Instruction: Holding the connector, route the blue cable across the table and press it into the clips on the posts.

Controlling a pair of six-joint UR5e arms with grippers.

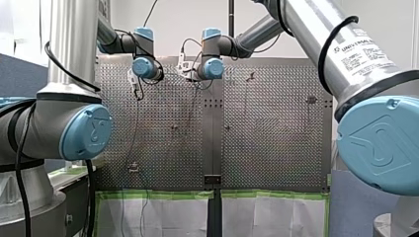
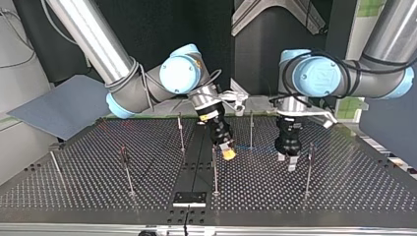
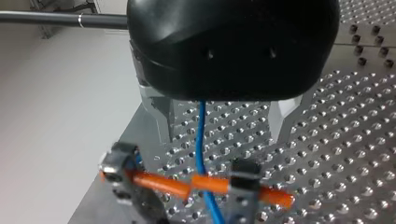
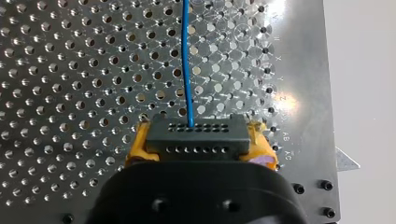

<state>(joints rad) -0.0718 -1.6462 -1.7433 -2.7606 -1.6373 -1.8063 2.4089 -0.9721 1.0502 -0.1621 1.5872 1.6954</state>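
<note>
**One end effector holds the connector, the other is wide open**

My right end effector (image 4: 200, 143) is closed tight on the dark grey block connector with rows of tiny holes (image 4: 196, 131). Its yellow pads (image 4: 138, 142) press on both ends. The thin blue cable (image 4: 187, 60) comes out of the connector and runs ahead over the surface.

My left end effector (image 3: 224, 116) is spread wide. The blue cable hangs between its metal fingers (image 3: 158, 114), touching neither. Past the fingers, the cable crosses an orange stick-like piece (image 3: 159, 183) sitting in two black clips (image 3: 245, 175). I cannot tell if they touch.

The cable is very hard to see in the front and top views.

The silver metal surface full of little holes (image 2: 344, 187) carries thin metal posts (image 2: 215, 172). A grey board (image 2: 59, 108) lies at the top view's left. Green tape (image 1: 158, 195) edges white paper (image 1: 163, 217) at the front view's bottom.
</note>
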